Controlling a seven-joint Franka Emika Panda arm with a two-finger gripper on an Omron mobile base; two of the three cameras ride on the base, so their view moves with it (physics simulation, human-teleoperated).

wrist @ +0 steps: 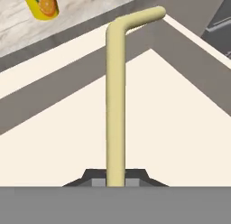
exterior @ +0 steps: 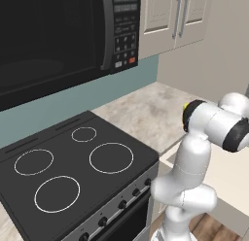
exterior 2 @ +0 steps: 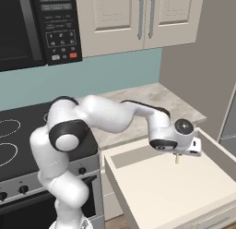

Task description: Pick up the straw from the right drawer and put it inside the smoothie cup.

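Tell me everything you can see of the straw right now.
The straw is a thin, pale yellow tube with a smooth plastic look and a bent tip. The shut gripper pinches its near end, so it points away from the hand. It hangs over the open drawer, clear of the floor in the right base view.

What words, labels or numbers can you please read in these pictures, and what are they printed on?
None can be read.
microwave control panel: display and button markings, too small and blurred to read.
smoothie cup: orange-slice fruit picture, no lettering visible.
oven knobs: no markings legible.
straw, right drawer: plain.
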